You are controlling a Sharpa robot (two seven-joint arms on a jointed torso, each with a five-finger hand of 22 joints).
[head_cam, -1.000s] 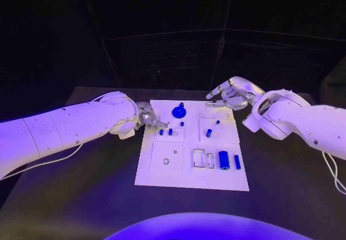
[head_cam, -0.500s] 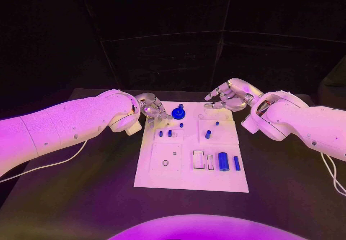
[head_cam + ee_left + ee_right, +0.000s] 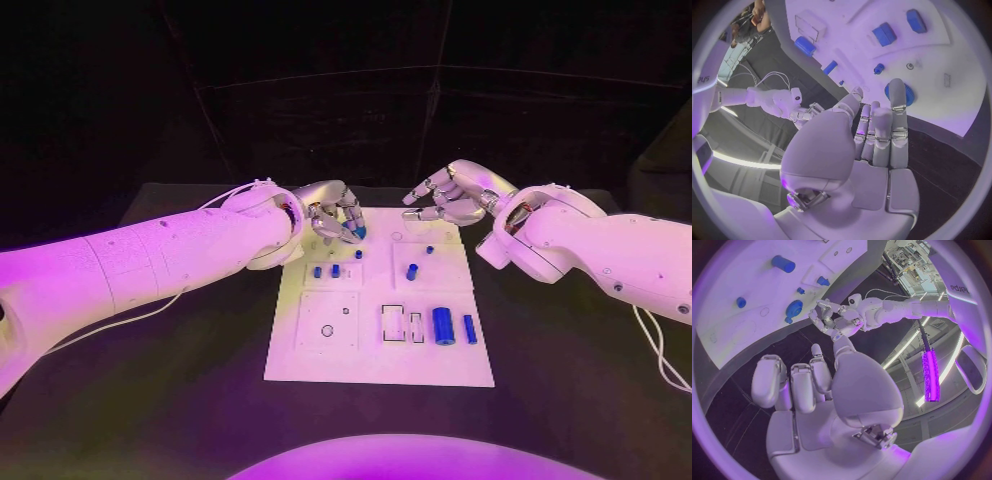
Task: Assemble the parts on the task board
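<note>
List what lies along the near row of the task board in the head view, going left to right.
Small round hole → larger rectangular slot → narrow slot → thick blue cylinder → thin blue pin, all on the task board.

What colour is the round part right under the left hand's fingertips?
Blue. The round part shows best in the left wrist view, lying on the white task board beyond the left hand.

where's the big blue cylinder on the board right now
In the head view the big blue cylinder lies on the task board, near its right edge, between a slim blue bar and empty rectangular slots.
</note>
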